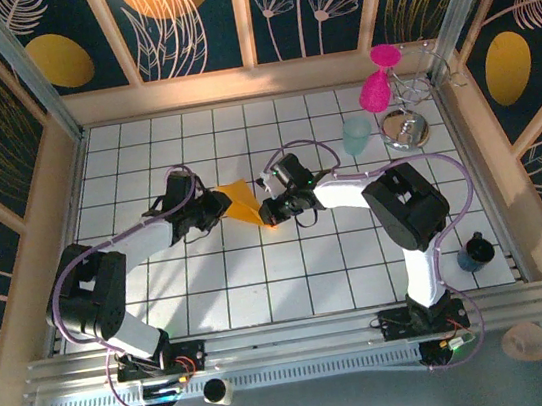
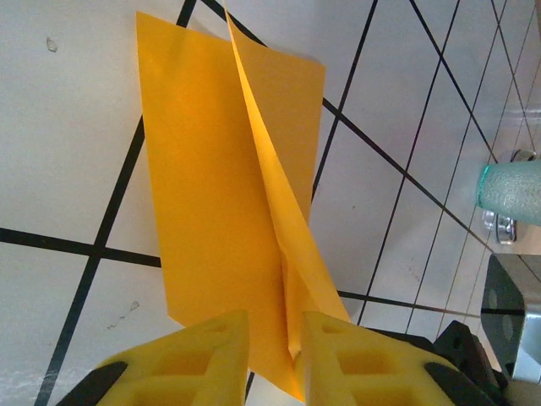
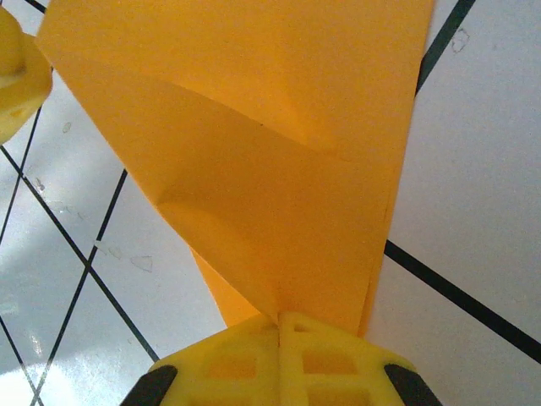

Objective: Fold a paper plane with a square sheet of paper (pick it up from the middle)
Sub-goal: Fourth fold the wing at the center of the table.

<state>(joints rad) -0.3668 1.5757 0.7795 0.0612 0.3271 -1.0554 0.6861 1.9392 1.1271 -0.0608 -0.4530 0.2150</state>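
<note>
Thin orange-yellow folded paper sheet (image 3: 254,169): narrow end pinched by pressed-together jaws of right gripper (image 3: 279,326). Jaws of left gripper (image 2: 272,347) narrowly spread, raised crease between them

You had open tiles along the near side and far left of the table (image 1: 165,309). Mid-table, the left arm (image 1: 145,239) and right arm (image 1: 350,192) met at the folded paper (image 1: 243,203), barring that lane. Far right, a teal cup (image 1: 356,134), a shiny metal piece (image 1: 404,129) and a dark cup (image 1: 476,252) stood in the way.
</note>
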